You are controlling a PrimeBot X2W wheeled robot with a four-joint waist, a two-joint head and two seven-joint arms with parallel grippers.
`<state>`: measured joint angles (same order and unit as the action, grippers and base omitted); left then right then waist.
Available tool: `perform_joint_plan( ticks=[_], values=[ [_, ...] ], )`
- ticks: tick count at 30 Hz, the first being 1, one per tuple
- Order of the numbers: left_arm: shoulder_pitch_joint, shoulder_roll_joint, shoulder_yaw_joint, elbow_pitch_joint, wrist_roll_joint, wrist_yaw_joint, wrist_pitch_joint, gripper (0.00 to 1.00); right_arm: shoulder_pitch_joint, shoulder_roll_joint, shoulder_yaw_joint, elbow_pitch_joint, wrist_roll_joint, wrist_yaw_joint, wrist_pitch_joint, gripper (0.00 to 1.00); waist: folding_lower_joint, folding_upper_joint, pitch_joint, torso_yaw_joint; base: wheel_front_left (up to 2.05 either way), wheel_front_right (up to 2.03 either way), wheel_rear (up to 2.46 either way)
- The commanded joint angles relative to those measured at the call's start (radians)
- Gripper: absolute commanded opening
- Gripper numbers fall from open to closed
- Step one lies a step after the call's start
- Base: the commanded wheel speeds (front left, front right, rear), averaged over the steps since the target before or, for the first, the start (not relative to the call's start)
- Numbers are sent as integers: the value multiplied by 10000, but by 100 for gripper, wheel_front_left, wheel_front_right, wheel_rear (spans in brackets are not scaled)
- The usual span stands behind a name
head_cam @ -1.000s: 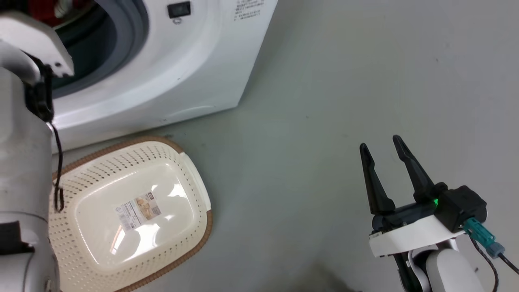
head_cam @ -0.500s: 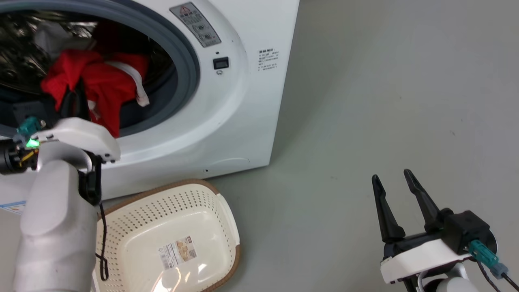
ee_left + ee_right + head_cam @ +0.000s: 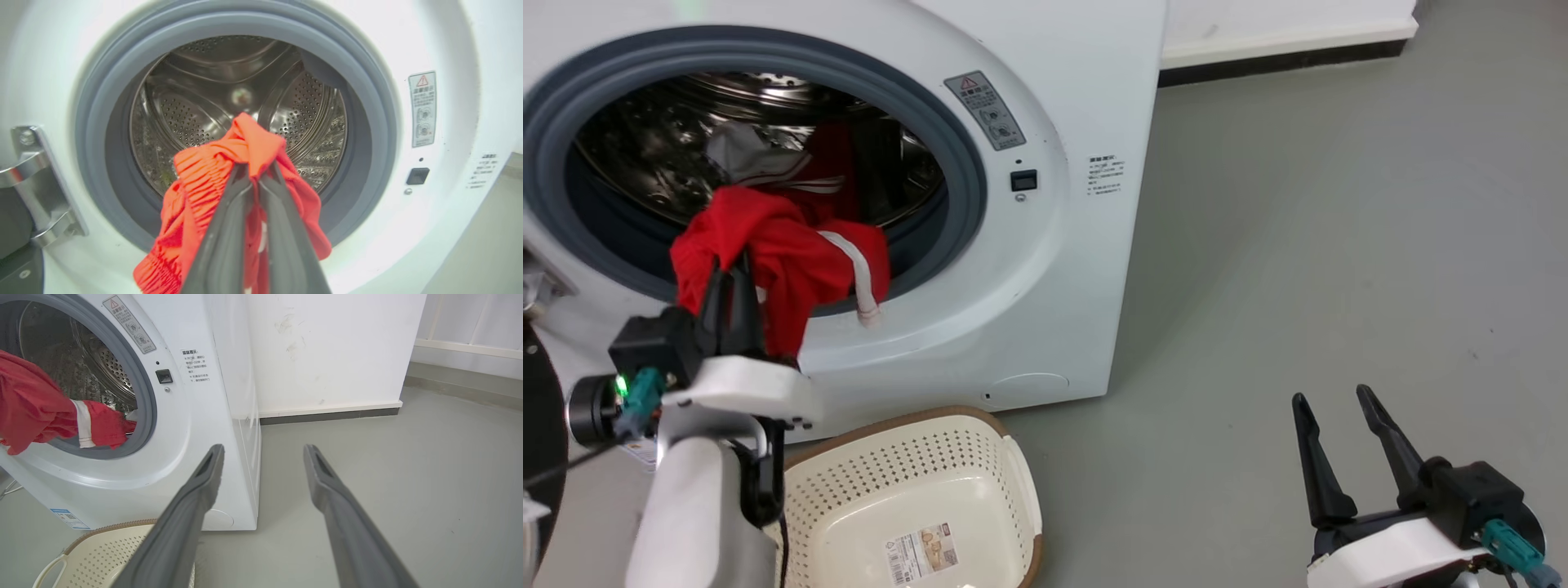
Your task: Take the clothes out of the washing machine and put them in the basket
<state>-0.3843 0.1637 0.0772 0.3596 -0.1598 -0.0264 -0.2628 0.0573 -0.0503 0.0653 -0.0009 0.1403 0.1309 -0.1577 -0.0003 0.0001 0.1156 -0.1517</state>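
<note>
left gripper [image 3: 729,278] clamped on soft red white-trimmed clothes [image 3: 796,257] at big white washing machine [image 3: 1054,286] mouth | right gripper [image 3: 1331,395] spread wide

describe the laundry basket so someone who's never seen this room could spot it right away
Find the large white front-loading washing machine with the round grey-rimmed porthole. On the grey floor just before its base sits a small oval cream plastic basket. Its perforated sides, brown woven-look rim and paper label inside set it apart.
</note>
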Motion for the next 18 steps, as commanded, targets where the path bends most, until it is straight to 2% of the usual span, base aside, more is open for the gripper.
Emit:
perform_joint_plan(
  ticks=[1, 11, 18],
  values=[
    [211, -58, 3, -127, 54, -7, -27, 0, 108, 2, 4, -28, -24, -3, 2, 100, 3, -1, -139, 120, 0, 0, 0],
    [2867, -747, -417, -2378, -84, 37, 4, 0, 520, 2, -23, -309, -106, -3, 258, 100, 3, -1, -392, 685, 0, 0, 0],
    [4318, -980, -878, -2881, -290, 441, 265, 0, 336, 3, 66, -478, -197, -3, 340, 100, 3, -1, 53, 1099, 0, 0, 0]
  ],
)
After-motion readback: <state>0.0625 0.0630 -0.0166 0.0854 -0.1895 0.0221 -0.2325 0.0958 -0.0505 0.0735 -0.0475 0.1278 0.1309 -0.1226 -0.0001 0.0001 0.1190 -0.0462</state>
